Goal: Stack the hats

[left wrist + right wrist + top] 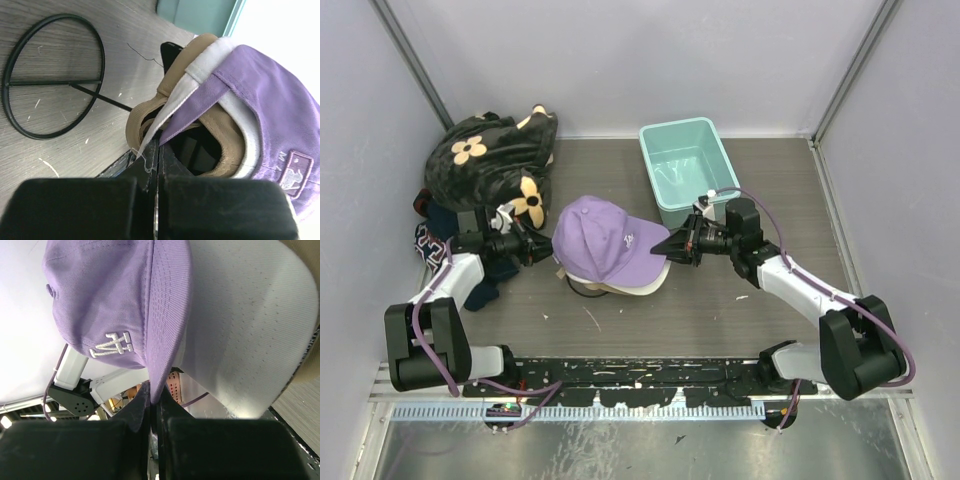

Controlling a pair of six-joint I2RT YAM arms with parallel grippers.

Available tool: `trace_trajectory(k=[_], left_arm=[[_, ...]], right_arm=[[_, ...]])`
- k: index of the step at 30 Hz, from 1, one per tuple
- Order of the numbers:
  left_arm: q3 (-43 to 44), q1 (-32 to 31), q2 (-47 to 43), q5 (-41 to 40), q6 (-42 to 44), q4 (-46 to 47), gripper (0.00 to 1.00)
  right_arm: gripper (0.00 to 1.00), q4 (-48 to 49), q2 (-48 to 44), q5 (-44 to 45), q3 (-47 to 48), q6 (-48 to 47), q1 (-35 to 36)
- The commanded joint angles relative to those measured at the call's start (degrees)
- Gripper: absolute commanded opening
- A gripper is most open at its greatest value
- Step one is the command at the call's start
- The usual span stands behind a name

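"Four caps on the list; location?"
"Mid-table (720, 310), nested: purple cap (595, 240) uppermost, white cap (200, 70) and tan cap (175, 75) under it. A black brim (170, 50) peeking out below is probably the fourth, mostly hidden."
"Handling?"
"Light, soft crowns that crush; the brims look stiffer, so best taken there."
"Tools?"
"Right gripper (670, 245) clamped on the purple cap's brim. Left gripper (532, 247) pressed together at the rear rims — which layer it nips, I cannot tell"
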Motion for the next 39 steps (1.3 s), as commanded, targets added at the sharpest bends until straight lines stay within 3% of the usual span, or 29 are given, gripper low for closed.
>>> trace_trajectory(k=[1, 16, 22, 33, 39], left_arm=[[-2.6, -0.2, 0.0, -3.0, 5.9, -5.2, 0.00], [-3.8, -0.2, 0.8, -6.0, 10.3, -11.4, 0.00], [-2.4, -0.2, 0.9, -6.6, 10.9, -13.5, 0.00], [1.0, -0.2, 0.2, -7.0, 10.3, -16.0, 0.00], [2.6, -0.2, -0.1, -7.2, 10.2, -17.1, 0.00]], right_arm=[[0.01, -4.6, 0.2, 0.1, -2.9, -3.7, 0.2], [0.01, -1.4, 8.7, -2.0, -11.6, -11.7, -5.2], [0.01, -1.7, 9.0, -2.0, -8.8, -12.2, -5.4], [0.33, -10.9, 4.9, 1.3, 2.3, -14.8, -5.4], [0.42, -22.3, 2.2, 5.8, 8.3, -21.7, -5.5]])
